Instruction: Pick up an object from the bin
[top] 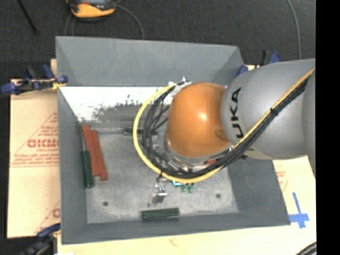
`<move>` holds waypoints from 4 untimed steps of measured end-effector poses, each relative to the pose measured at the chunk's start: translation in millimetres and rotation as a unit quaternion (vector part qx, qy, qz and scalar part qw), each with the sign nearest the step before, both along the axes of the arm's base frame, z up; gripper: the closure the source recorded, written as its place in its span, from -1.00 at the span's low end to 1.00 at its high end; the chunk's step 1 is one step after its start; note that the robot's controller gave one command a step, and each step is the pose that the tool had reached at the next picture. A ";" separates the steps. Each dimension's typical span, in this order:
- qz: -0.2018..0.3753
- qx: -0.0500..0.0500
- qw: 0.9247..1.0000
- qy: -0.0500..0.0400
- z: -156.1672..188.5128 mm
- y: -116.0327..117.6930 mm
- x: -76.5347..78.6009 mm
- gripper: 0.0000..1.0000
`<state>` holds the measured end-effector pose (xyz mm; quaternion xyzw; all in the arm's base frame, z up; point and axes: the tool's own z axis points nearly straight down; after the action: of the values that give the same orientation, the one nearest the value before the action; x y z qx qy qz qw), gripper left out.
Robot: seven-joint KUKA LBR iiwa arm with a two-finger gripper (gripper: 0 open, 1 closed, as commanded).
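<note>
My gripper (158, 194) pokes out below the orange dome, low over the bin floor near the front middle. A flat dark green block (160, 213) lies just in front of it, along the front wall and apart from it. A small green piece (185, 186) shows right of the gripper, partly hidden under the arm's cables.
At the bin's left, a long red-orange bar (96, 153) and a dark green bar (86, 169) lie side by side, running front to back. The arm and its dome cover the middle and right of the bin.
</note>
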<state>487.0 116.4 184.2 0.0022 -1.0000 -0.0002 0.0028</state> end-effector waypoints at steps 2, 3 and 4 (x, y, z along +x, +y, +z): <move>0.011 0.000 1.000 -0.006 -43.2 -46.1 -0.5 -1.00; -0.002 0.002 1.000 -0.003 -88.1 -52.9 -2.7 1.00; -0.002 0.002 1.000 -0.003 -88.1 -52.9 -2.7 1.00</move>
<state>484.2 63.5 96.1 -0.0003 -1.0000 -0.0022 -0.0005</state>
